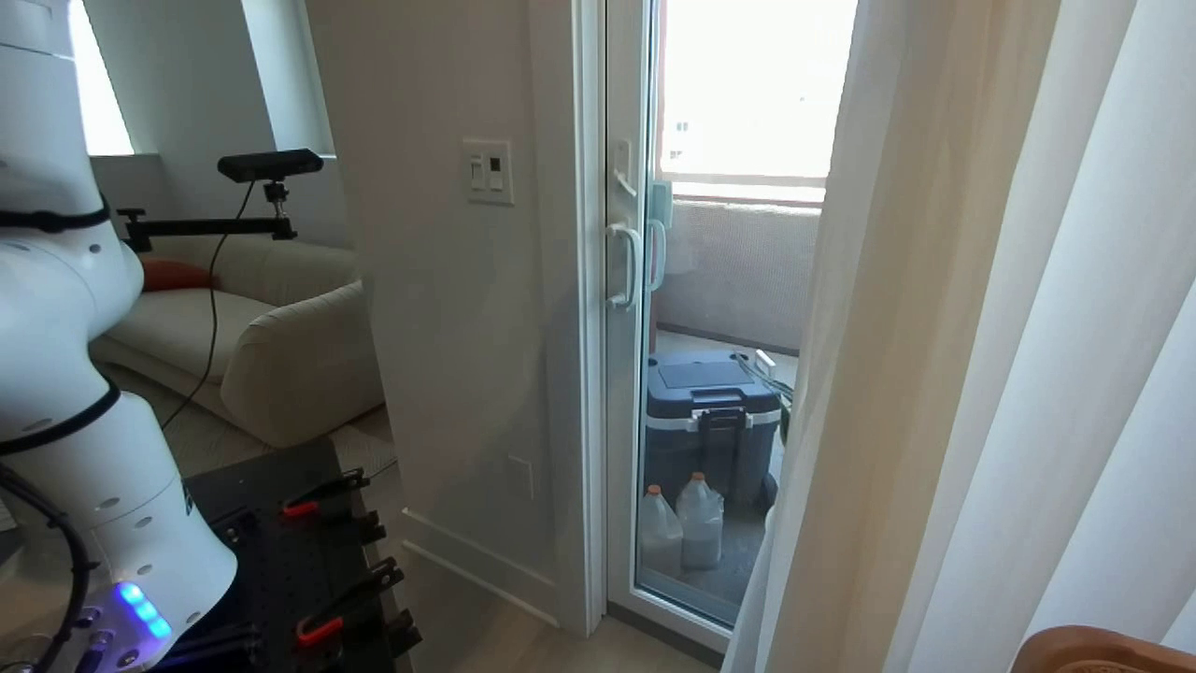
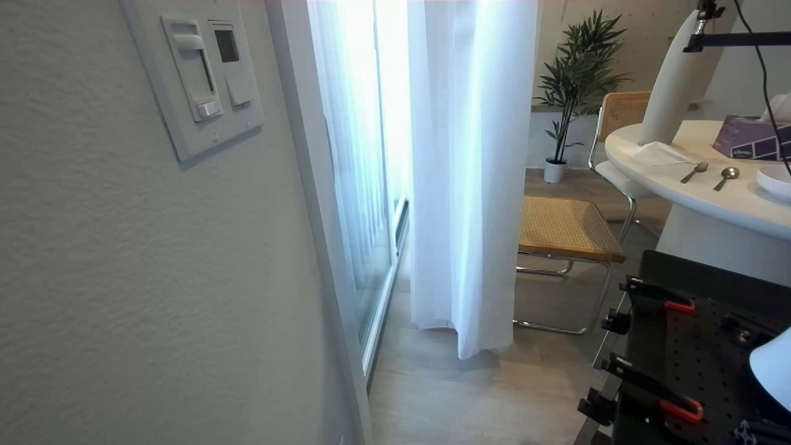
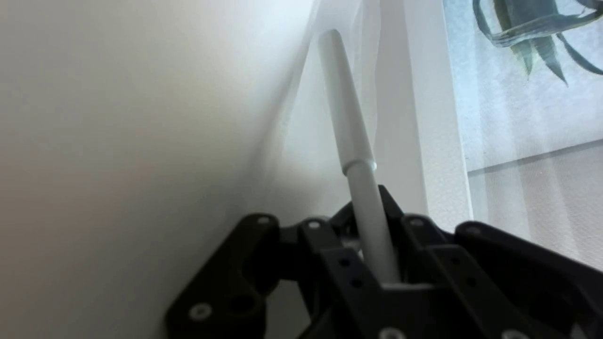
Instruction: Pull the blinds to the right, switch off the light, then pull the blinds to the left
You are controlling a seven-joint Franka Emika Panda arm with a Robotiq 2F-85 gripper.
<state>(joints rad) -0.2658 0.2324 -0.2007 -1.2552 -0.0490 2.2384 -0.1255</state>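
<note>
The blinds (image 1: pixel 1056 308) are a tall white pleated curtain filling the right of an exterior view. Seen from elsewhere, the same curtain (image 2: pixel 463 185) hangs gathered beside the glass door. A white wall plate (image 1: pixel 488 172) carries the light's switches; this switch plate (image 2: pixel 213 77) appears close up at upper left. The light itself is out of view. In the wrist view my gripper (image 3: pixel 370 202) is shut on a slim white rod (image 3: pixel 346 103) running up and away between its fingers. Both exterior views leave the gripper out of frame; the white arm (image 1: pixel 65 308) shows at left.
A white-framed glass door with a handle (image 1: pixel 626 266) stands beside the switch wall. Clamps sit on the black cart (image 1: pixel 271 467) under the arm. A cane chair (image 2: pixel 565 225) and a round table (image 2: pixel 642 161) with a tissue box stand beyond the curtain.
</note>
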